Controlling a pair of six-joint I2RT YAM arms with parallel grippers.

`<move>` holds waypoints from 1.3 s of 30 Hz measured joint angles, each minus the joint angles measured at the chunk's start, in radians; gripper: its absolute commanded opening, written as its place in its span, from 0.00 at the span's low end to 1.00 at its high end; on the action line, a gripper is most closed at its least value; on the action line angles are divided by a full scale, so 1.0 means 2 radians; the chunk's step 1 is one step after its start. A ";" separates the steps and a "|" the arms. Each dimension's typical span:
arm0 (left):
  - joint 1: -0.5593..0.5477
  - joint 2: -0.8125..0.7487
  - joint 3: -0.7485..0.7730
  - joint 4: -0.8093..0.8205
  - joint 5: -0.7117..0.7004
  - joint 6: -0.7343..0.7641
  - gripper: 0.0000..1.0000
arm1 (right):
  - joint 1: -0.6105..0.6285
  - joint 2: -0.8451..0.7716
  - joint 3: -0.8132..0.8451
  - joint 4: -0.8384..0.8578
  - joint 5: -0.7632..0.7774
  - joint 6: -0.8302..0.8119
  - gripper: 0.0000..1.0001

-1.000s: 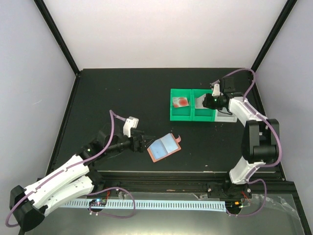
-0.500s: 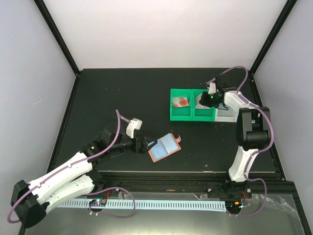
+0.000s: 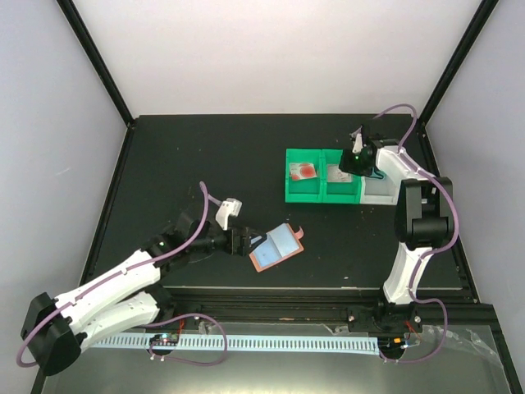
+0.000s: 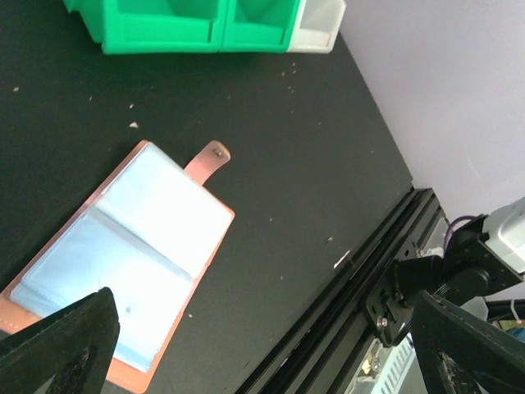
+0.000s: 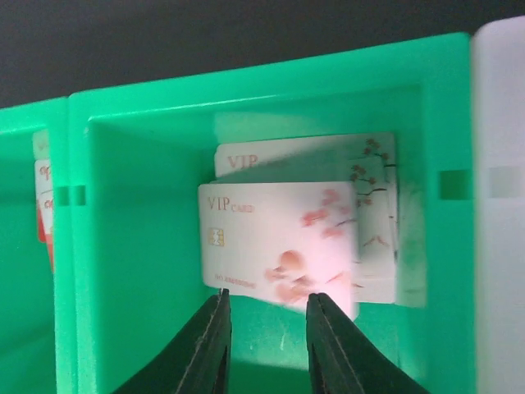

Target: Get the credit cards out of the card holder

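The card holder [image 3: 276, 246] lies open on the black table, salmon-edged with pale blue pockets [image 4: 123, 263] and its snap tab [image 4: 209, 160] pointing away. My left gripper [image 3: 244, 240] is wide open just left of it, and one finger [image 4: 57, 345] overlaps the holder's near corner. No card shows in the holder. My right gripper [image 5: 268, 300] is open over the right compartment of the green bin [image 3: 322, 195]. A whitish credit card [image 5: 279, 242] with reddish blossoms lies just beyond its tips, on top of a second card [image 5: 373, 164]. A third card [image 3: 303, 171] lies in the left compartment.
A white bin [image 3: 379, 193] adjoins the green bin on the right. The table's near edge with its black rail [image 4: 394, 271] runs close to the right of the holder in the left wrist view. Frame posts stand at the back corners.
My right gripper has opened and let the blossom card go into the green bin's right compartment. My left arm has slid right, closer to the holder.
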 measured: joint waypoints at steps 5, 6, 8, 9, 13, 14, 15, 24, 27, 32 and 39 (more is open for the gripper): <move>0.000 0.015 0.012 -0.022 -0.001 0.000 0.99 | 0.000 0.000 0.013 -0.014 0.038 0.015 0.35; 0.001 0.016 0.016 -0.028 -0.001 0.000 0.99 | 0.000 0.000 0.015 -0.017 0.042 0.020 0.38; 0.002 0.016 0.025 -0.037 -0.003 0.000 0.99 | 0.000 -0.003 0.018 -0.022 0.047 0.027 0.43; 0.003 0.016 0.031 -0.042 -0.005 0.000 0.99 | 0.001 -0.006 0.018 -0.024 0.046 0.031 0.44; 0.003 0.017 0.053 -0.065 -0.027 0.000 0.99 | 0.009 -0.030 0.018 -0.031 0.037 0.036 0.46; 0.004 0.017 0.059 -0.073 -0.036 0.000 0.99 | 0.014 -0.040 0.018 -0.033 0.034 0.036 0.46; 0.004 0.016 0.068 -0.086 -0.047 0.001 0.99 | 0.020 -0.052 0.017 -0.034 0.031 0.036 0.46; 0.008 -0.004 0.143 -0.187 -0.137 0.003 0.99 | 0.068 -0.255 -0.075 -0.019 -0.019 0.031 0.92; 0.009 -0.021 0.157 -0.203 -0.154 0.002 0.99 | 0.073 -0.307 -0.109 -0.015 -0.032 0.032 1.00; 0.009 -0.056 0.157 -0.221 -0.169 0.002 0.99 | 0.076 -0.405 -0.176 -0.018 -0.060 0.028 1.00; 0.009 -0.114 0.157 -0.230 -0.182 0.003 0.99 | 0.077 -0.542 -0.247 -0.021 -0.104 0.032 1.00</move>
